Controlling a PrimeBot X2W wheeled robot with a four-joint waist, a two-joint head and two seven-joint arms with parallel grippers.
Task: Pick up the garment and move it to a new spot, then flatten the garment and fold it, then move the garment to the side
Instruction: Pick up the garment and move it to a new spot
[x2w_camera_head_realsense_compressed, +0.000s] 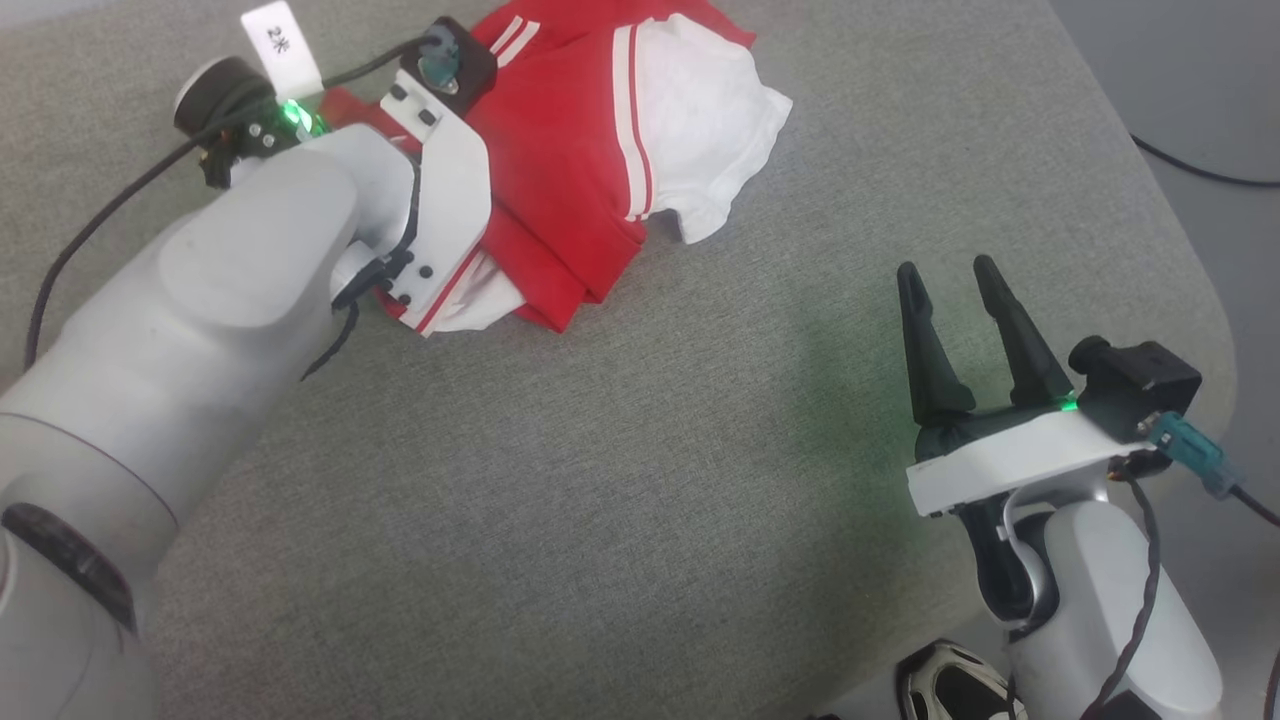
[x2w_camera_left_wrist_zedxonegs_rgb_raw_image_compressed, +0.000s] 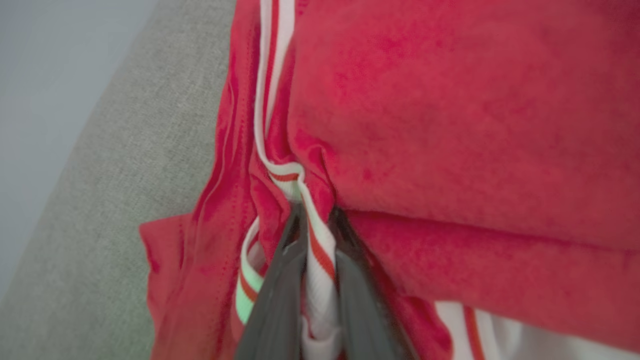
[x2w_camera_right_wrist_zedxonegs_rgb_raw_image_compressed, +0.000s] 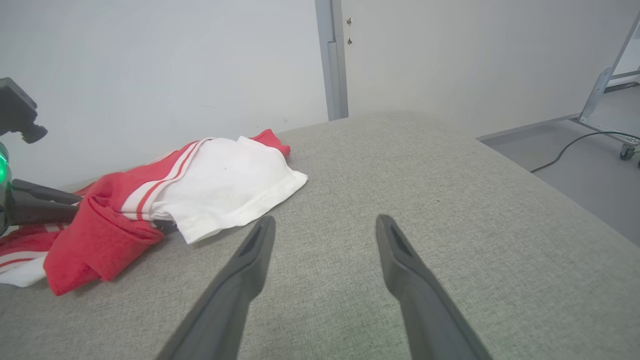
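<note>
Two fingers (x2w_camera_left_wrist_zedxonegs_rgb_raw_image_compressed: 280, 285) of the left end effector (x2w_camera_left_wrist_zedxonegs_rgb_raw_image_compressed: 315, 215) pinch the garment's (x2w_camera_head_realsense_compressed: 560, 150) striped trim (x2w_camera_left_wrist_zedxonegs_rgb_raw_image_compressed: 320, 245); right end effector (x2w_camera_head_realsense_compressed: 946, 266) spread

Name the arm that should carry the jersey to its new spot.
Left. The left gripper is shut on the striped trim of the garment, while the right gripper hangs open over the grey surface, apart from the cloth.
</note>
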